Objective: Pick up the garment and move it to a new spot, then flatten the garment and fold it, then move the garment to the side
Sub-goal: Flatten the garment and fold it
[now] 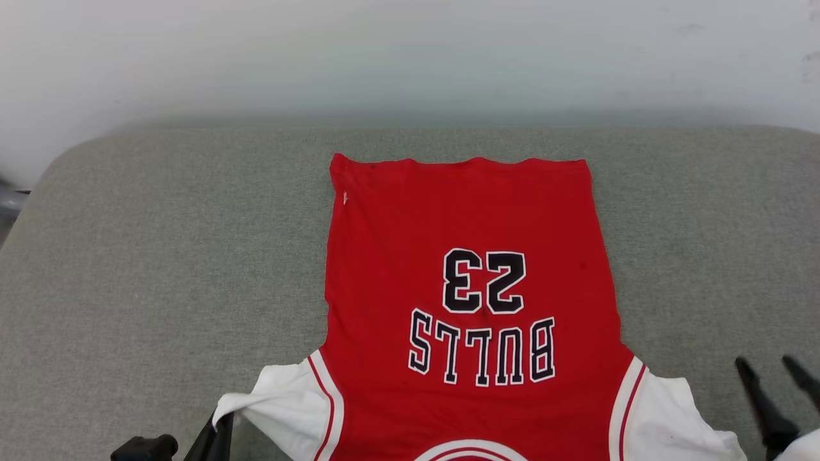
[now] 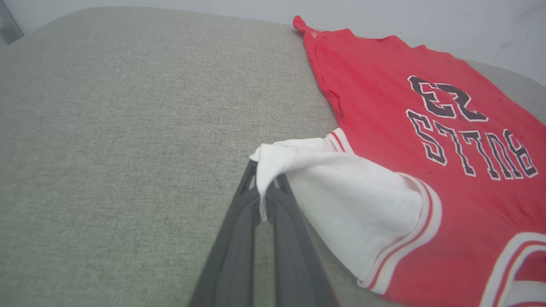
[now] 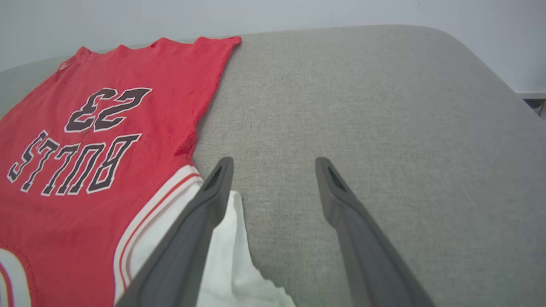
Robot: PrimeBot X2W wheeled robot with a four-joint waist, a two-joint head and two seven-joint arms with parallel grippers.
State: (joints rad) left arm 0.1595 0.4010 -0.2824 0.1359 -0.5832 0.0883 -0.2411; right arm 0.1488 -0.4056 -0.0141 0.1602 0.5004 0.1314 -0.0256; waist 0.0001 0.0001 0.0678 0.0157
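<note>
The garment (image 1: 467, 218) lies flat on the grey cushioned surface (image 1: 160, 269), printed side up, its hem far from me and its collar at the near edge. It is a red jersey with white sleeves and black "BULLS 23" lettering (image 2: 460, 123). My left gripper (image 2: 263, 177) is shut on the edge of the left white sleeve (image 2: 341, 192) and lifts that edge slightly; it also shows in the head view (image 1: 221, 426). My right gripper (image 3: 273, 164) stands open above the bare surface, just beside the right white sleeve (image 3: 226, 264), holding nothing. In the head view the right gripper (image 1: 769, 368) is at the lower right.
A pale wall (image 1: 410, 57) runs behind the grey surface. Bare grey fabric extends left (image 2: 106, 128) and right (image 3: 384, 106) of the garment. A dark object (image 1: 9, 198) sits at the far left edge.
</note>
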